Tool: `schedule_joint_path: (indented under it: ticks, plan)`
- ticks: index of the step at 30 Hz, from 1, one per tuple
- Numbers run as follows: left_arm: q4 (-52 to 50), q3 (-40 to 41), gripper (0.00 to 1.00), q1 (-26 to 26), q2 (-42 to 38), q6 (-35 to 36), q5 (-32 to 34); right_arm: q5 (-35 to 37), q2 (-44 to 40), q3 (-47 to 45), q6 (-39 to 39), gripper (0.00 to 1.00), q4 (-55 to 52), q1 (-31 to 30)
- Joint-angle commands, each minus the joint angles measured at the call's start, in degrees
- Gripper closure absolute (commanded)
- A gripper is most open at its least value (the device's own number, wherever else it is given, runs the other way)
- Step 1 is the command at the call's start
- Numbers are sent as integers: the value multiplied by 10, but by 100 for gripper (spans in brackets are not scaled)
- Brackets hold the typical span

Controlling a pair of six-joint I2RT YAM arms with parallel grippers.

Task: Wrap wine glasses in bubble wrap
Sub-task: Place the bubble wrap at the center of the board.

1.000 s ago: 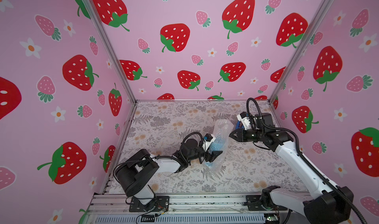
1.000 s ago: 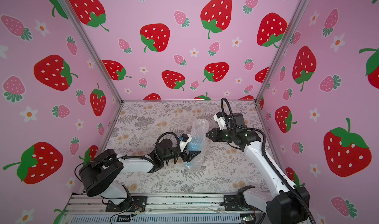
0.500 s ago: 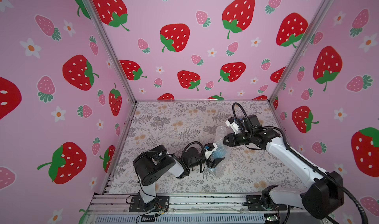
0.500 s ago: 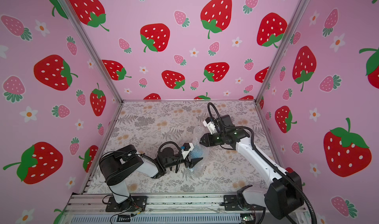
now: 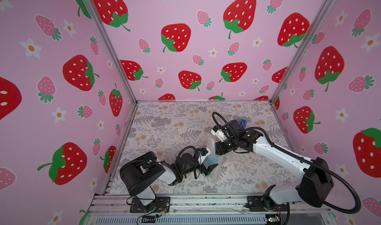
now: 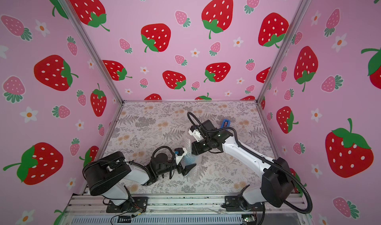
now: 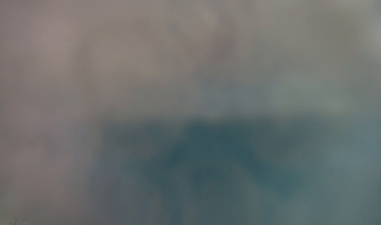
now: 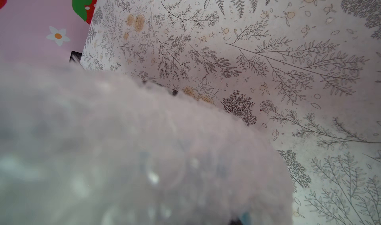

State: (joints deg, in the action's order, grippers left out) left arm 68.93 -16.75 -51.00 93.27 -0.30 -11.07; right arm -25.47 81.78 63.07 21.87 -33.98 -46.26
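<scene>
The light blue wine glass (image 5: pixel 210 161) (image 6: pixel 188 159) lies low over the table's near middle, seen through the clear bubble wrap (image 5: pixel 210 142) (image 6: pixel 187 144) bunched round it. My left gripper (image 5: pixel 209 165) (image 6: pixel 188 164) reaches in from the left with its jaws spread. One black finger (image 5: pixel 212 168) stands apart on the glass's near side. The left wrist view is only a grey and teal blur. My right gripper (image 5: pixel 216 149) (image 6: pixel 193 149) presses into the wrap from the right, its fingertips hidden. Bubble wrap (image 8: pixel 144 151) fills much of the right wrist view.
A small dark blue tape dispenser (image 5: pixel 242 123) (image 6: pixel 226 123) stands on the floral table (image 5: pixel 165 123) behind the right arm. Pink strawberry walls close the left, back and right sides. A metal rail (image 5: pixel 206 203) runs along the front edge.
The right gripper has come down and towards the left arm, bringing the raised bubble wrap low over the glass. The left gripper's jaws have widened.
</scene>
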Motion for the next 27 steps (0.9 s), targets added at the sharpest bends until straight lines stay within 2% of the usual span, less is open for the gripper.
schedule_joint_path:
  ticks: [1,7,9,13,19,22,27]
  plan:
    - [8,34,1,1,-30,-10,29,37,23,10,6,72,-34,-24]
    - [-105,39,1,0,-93,-15,14,46,43,28,10,72,-37,-47]
    - [-124,30,9,-1,-100,-14,5,38,41,30,15,72,-28,-47]
    - [-122,10,19,0,-100,-21,5,25,32,35,29,73,-17,-47]
    - [-48,-52,27,-1,-33,-47,-14,29,1,40,44,73,-33,-47]
    - [20,-87,27,-2,25,-58,-26,49,-23,42,44,73,-55,-45]
    - [62,-156,24,-2,112,-62,-29,83,-52,30,36,73,-80,-28]
